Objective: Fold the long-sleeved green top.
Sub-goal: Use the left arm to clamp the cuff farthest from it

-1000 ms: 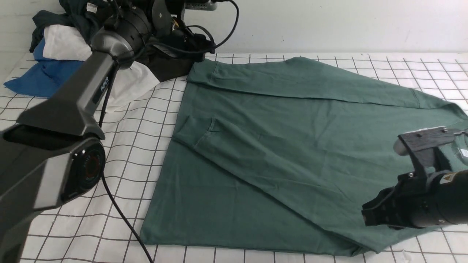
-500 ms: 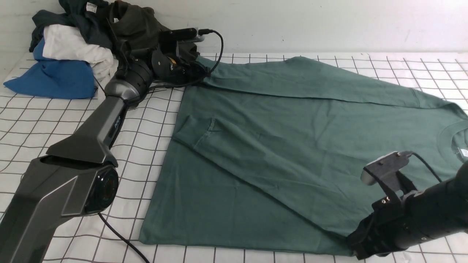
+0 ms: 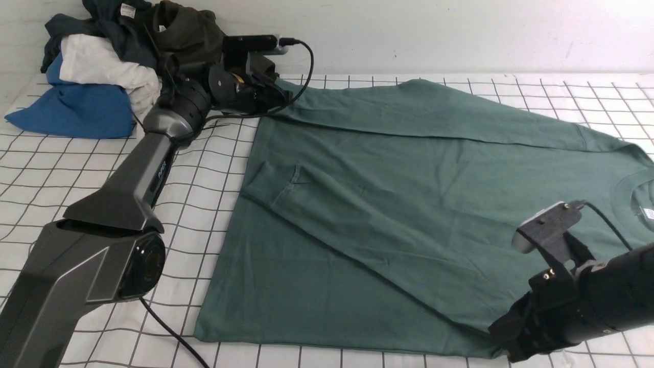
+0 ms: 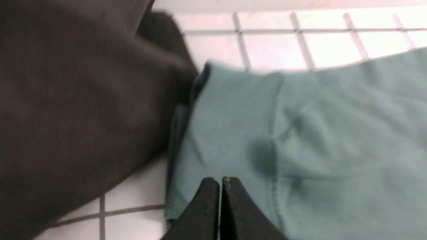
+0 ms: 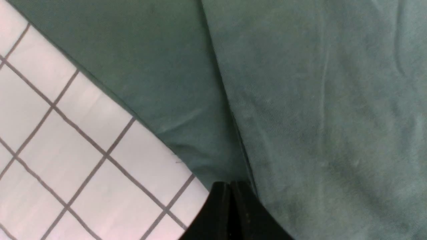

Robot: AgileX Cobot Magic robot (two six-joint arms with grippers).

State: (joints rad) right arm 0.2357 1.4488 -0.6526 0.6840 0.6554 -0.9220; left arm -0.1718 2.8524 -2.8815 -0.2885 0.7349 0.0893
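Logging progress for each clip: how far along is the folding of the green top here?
Done: the top lies flat on the table, one sleeve folded diagonally across its body. In hand: the left tool is closed at the far sleeve's cuff, the right tool closed at the near edge; whether either pinches cloth is unclear. Left: the body itself has not been folded.

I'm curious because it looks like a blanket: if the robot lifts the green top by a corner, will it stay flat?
Probably not: the top lies limp, with soft creases and a sleeve folded across it, so it should droop. It looks thin, so likely light. Pushed, it would probably bunch up, not slide.
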